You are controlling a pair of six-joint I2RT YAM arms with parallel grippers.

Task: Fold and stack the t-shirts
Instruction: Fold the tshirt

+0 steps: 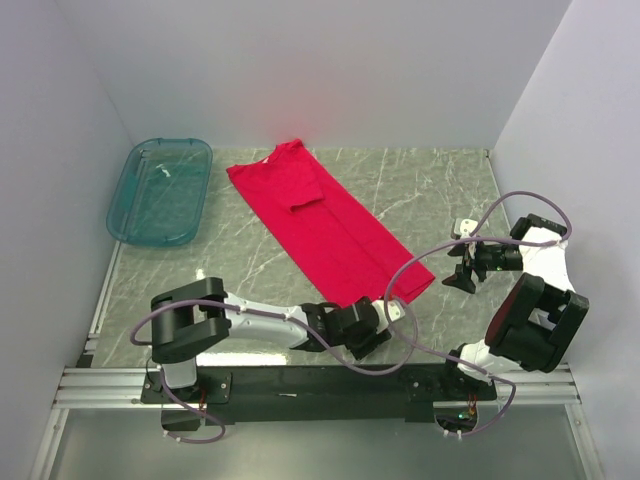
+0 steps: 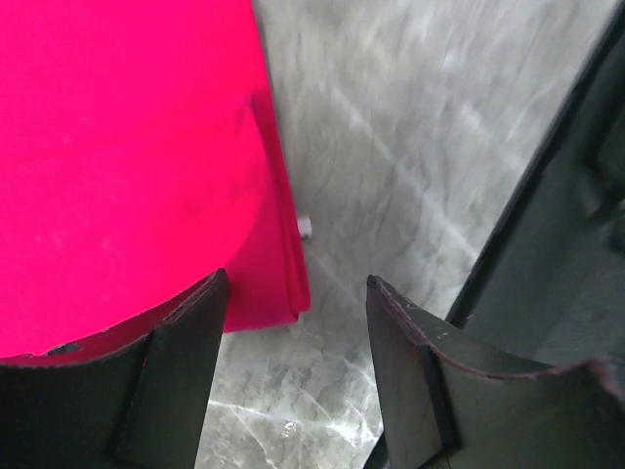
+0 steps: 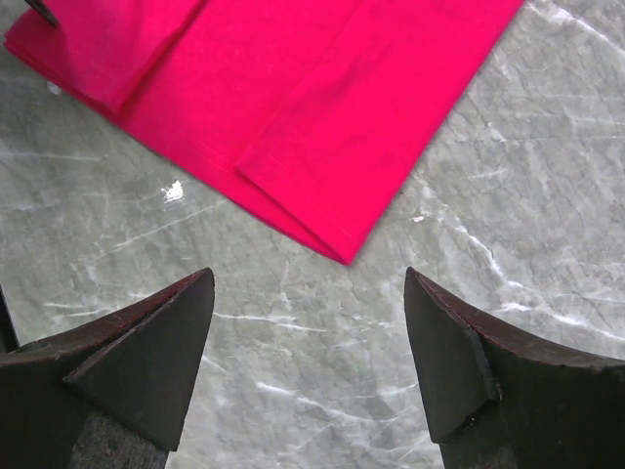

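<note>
The crimson-red t-shirt (image 1: 320, 215) lies flat on the marble table, folded lengthwise into a long strip running diagonally from back left to front right, with one sleeve folded on top. My left gripper (image 1: 388, 314) is open and empty at the strip's near hem corner. In the left wrist view the shirt (image 2: 127, 147) fills the upper left, its corner lies between my open left gripper (image 2: 296, 283), and a small white bit (image 2: 305, 227) pokes out at its edge. My right gripper (image 1: 458, 278) is open and empty just right of the hem's other corner. The right wrist view shows that corner (image 3: 312, 98) ahead of the open gripper (image 3: 308, 278).
A translucent teal tub (image 1: 160, 190) stands at the back left beside the shirt's neck end. White walls close in the table on the left, back and right. The black mounting rail (image 1: 300, 385) runs along the near edge.
</note>
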